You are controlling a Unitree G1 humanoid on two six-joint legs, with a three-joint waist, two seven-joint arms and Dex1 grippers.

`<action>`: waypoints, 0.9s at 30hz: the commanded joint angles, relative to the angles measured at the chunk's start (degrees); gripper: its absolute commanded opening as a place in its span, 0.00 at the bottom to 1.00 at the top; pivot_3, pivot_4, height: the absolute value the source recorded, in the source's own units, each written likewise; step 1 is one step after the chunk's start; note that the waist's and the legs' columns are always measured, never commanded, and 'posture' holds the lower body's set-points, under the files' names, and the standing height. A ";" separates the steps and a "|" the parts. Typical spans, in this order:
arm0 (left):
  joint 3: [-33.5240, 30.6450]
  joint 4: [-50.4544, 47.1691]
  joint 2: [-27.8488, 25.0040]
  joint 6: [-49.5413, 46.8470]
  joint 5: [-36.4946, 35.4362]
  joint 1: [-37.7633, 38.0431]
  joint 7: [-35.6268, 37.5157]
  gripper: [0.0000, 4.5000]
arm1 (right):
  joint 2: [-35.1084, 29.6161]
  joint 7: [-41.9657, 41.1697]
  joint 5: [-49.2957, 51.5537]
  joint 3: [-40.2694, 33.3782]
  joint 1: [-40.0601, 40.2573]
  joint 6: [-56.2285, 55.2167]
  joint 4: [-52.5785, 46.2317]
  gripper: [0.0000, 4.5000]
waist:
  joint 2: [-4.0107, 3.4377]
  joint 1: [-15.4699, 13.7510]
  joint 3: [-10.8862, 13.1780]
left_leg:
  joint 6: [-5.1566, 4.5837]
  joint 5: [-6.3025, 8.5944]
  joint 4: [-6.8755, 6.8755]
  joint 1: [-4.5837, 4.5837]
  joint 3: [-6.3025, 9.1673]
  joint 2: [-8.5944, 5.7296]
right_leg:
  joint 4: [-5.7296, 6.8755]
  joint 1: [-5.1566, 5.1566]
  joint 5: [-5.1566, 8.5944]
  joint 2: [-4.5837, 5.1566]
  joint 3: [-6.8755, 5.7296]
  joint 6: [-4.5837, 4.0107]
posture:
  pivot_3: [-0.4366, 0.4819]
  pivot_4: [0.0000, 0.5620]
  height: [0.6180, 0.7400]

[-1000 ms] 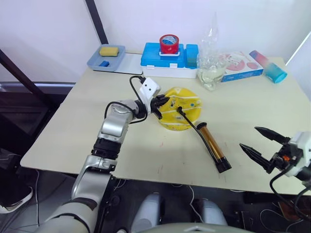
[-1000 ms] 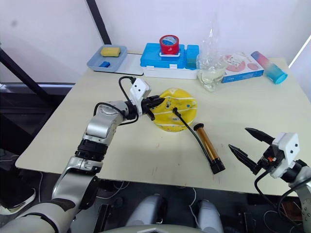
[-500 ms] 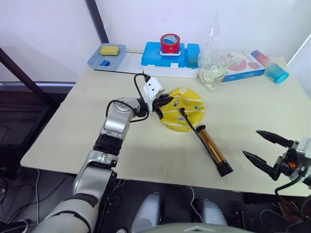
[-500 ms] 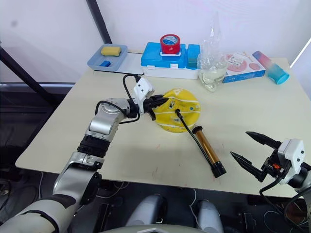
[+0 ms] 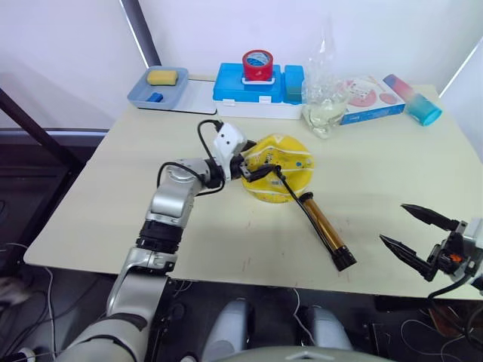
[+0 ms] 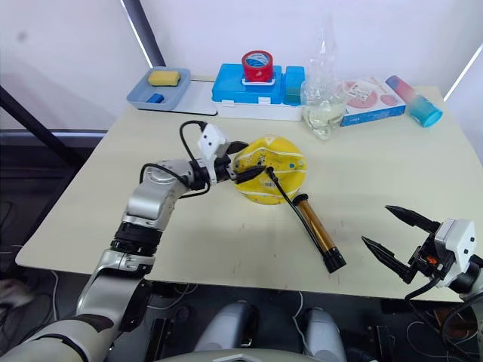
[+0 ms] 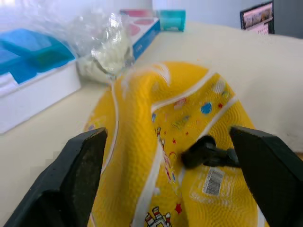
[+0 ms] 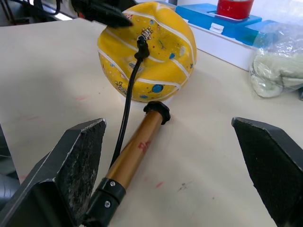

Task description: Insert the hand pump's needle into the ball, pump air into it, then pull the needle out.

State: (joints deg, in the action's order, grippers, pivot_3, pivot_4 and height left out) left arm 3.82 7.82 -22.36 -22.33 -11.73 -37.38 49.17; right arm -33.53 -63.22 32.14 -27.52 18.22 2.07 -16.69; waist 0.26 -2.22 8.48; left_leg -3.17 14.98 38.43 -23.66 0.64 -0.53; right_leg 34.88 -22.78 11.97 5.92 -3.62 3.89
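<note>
Left claw (image 5: 253, 167) reaches over the near-left edge of the dented yellow rubber ball with white seam lines (image 5: 281, 168), its black fingers spread apart around the rim. Right claw (image 5: 417, 234) hangs off the bench's near right edge, fingers wide apart and gripping nothing. The ball sits mid-bench on the pale beige bench (image 5: 392, 166), with the needle's small black fitting (image 8: 140, 44) set into its top. The slim gold-bronze hand pump (image 5: 326, 229) lies just beside it, thin black hose (image 8: 126, 106) curving up. Along the far edge stand a blue box (image 5: 256, 83), a grey tray (image 5: 155, 87) and a clear plastic bag (image 5: 323, 90), against a white wall.
</note>
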 commanded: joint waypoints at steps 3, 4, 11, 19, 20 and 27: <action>-4.98 -9.10 -3.84 -2.51 -6.17 4.49 2.28 0.99 | -0.42 -0.27 0.78 -1.20 0.64 -2.30 0.89 1.00 | -0.01 0.17 0.02 | 0.01 0.00 -0.01 0.04 -0.03 0.00 | 0.02 0.00 0.00 -0.01 0.05 0.00 | 0.48 0.27 0.97; -5.80 -10.08 -4.69 -2.81 -7.16 5.56 2.70 0.99 | -0.36 -0.28 0.75 -1.23 0.67 -2.59 1.33 1.00 | -0.01 0.24 0.02 | 0.01 0.00 0.00 0.05 -0.04 0.01 | 0.02 0.00 0.00 -0.01 0.06 0.00 | 0.48 0.27 0.97; -11.16 -10.25 -10.32 2.01 -10.91 15.41 7.28 0.99 | 0.18 -0.14 0.60 -1.43 0.82 -5.21 5.05 1.00 | -0.04 0.17 0.05 | -0.01 0.01 -0.01 0.17 -0.16 0.04 | 0.07 0.01 0.11 -0.02 0.19 -0.20 | 0.48 0.27 0.97; -15.86 -10.01 -17.54 7.39 -12.43 27.41 14.41 0.99 | 0.39 -0.68 1.05 -2.62 2.20 -8.46 7.63 1.00 | -0.07 0.18 0.07 | -0.01 0.02 -0.05 0.24 -0.26 0.07 | 0.07 0.01 0.12 -0.06 0.33 -0.26 | 0.48 0.27 0.97; -16.32 -10.29 -18.23 7.81 -12.54 28.73 14.95 0.99 | 0.25 -0.85 1.14 -2.77 2.45 -8.70 7.87 1.00 | -0.09 0.18 0.08 | -0.01 0.02 -0.05 0.26 -0.27 0.08 | 0.07 0.01 0.12 -0.06 0.35 -0.26 | 0.48 0.27 0.97; -20.30 -11.35 -22.34 9.97 -14.69 38.09 19.94 0.99 | -1.24 -2.52 2.07 -4.48 4.40 -9.27 9.24 1.00 | -0.19 -0.03 0.15 | -0.02 0.04 -0.06 0.36 -0.34 0.16 | 0.07 0.02 0.13 0.01 0.37 -0.25 | 0.48 0.27 0.97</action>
State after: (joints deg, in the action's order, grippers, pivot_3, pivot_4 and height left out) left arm -14.01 -1.66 -43.44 -13.88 -24.88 -0.21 67.65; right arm -33.64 -65.01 32.28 -29.37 22.24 -6.02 -6.84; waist 0.06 -2.25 8.62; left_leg -3.19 15.02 38.37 -23.28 0.28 -0.37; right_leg 34.94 -22.77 12.10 5.95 -3.25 3.64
